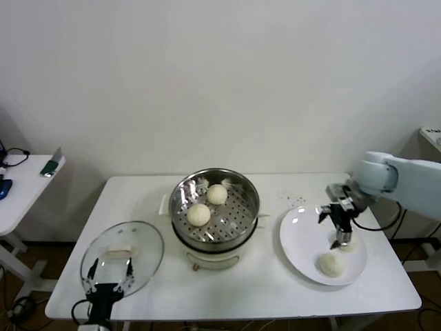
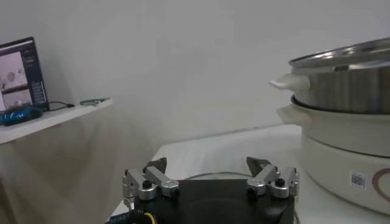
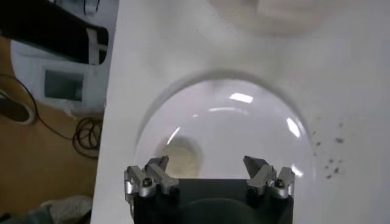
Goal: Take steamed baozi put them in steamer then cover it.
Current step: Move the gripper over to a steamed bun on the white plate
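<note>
Two pincers are mine, and the right gripper point(image 1: 340, 238) is the one working: I am holding it with fingers spread and released over the white plate point(image 1: 298, 238), tips pointing down beside a baozi point(image 1: 346, 243) that its body is partly hiding from the head view. A second plate baozi point(image 1: 331, 264) is lying just nearer the table's front edge. In my right wrist view only one bun point(image 3: 180, 157) is showing, on the plate between my open fingertips. Further left, the steamer point(image 1: 214, 215) is standing mid-table, uncovered, with two baozi point(image 1: 198, 214) on its perforated tray. My left gripper point(image 1: 107, 279) is waiting, also released, at the glass lid point(image 1: 145, 243) lying flat on the table point(image 1: 262, 293).
</note>
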You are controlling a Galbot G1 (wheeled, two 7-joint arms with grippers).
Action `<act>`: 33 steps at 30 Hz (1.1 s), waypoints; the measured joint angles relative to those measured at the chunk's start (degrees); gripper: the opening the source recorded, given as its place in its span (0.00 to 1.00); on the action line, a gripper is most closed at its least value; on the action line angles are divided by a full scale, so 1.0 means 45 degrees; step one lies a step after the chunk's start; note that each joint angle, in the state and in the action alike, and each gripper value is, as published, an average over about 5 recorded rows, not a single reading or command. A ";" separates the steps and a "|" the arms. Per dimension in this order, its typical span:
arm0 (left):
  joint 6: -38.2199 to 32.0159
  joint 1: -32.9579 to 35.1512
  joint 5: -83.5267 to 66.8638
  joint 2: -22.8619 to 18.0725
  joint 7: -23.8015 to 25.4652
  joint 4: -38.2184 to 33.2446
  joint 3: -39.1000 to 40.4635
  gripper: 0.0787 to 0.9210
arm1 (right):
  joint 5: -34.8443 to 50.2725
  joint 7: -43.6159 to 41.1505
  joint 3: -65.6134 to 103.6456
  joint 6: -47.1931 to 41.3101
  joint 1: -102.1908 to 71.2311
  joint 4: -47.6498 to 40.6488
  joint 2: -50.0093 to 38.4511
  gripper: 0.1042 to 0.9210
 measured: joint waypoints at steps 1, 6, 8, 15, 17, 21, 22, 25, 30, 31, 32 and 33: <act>0.0000 0.0013 0.0013 -0.0013 0.0000 0.0003 -0.0005 0.88 | -0.0198 0.0022 0.0140 0.0012 -0.0246 -0.0026 -0.0101 0.88; 0.0004 0.0014 0.0050 -0.0073 -0.0004 0.0092 -0.0082 0.88 | -0.0980 0.0126 0.0910 0.0030 -0.1445 -0.0241 -0.0372 0.88; 0.0008 -0.0002 0.0050 -0.0083 -0.0007 0.0126 -0.0121 0.88 | -0.1202 0.0156 0.1182 0.0030 -0.1863 -0.0351 -0.0389 0.88; 0.0007 0.0012 0.0058 -0.0158 -0.0013 0.0241 -0.0223 0.88 | -0.1690 0.0195 0.1973 0.0030 -0.3063 -0.0841 -0.0070 0.88; 0.0007 -0.0012 0.0053 -0.0174 -0.0017 0.0286 -0.0266 0.88 | -0.1779 0.0197 0.2128 0.0032 -0.3327 -0.0997 0.0073 0.88; 0.0035 -0.0091 0.0015 -0.0175 -0.0024 0.0356 -0.0353 0.88 | -0.1895 0.0177 0.2313 0.0039 -0.3747 -0.1294 0.0367 0.88; 0.0046 -0.0116 0.0004 -0.0176 -0.0026 0.0374 -0.0373 0.88 | -0.1916 0.0162 0.2339 0.0043 -0.3823 -0.1362 0.0440 0.88; 0.0080 -0.0188 -0.0019 -0.0175 -0.0031 0.0418 -0.0408 0.88 | -0.1956 0.0100 0.2383 0.0061 -0.3972 -0.1545 0.0637 0.88; 0.0132 -0.0300 -0.0032 -0.0175 -0.0036 0.0459 -0.0418 0.88 | -0.1996 -0.0019 0.2462 0.0132 -0.4113 -0.1814 0.0929 0.86; 0.0140 -0.0317 -0.0035 -0.0175 -0.0037 0.0460 -0.0422 0.88 | -0.1997 -0.0045 0.2469 0.0149 -0.4123 -0.1860 0.0982 0.85; 0.0147 -0.0327 -0.0041 -0.0175 -0.0038 0.0460 -0.0426 0.88 | -0.1997 -0.0069 0.2471 0.0162 -0.4127 -0.1896 0.1028 0.82; 0.0152 -0.0334 -0.0048 -0.0175 -0.0038 0.0459 -0.0431 0.88 | -0.1995 -0.0094 0.2469 0.0174 -0.4129 -0.1924 0.1067 0.80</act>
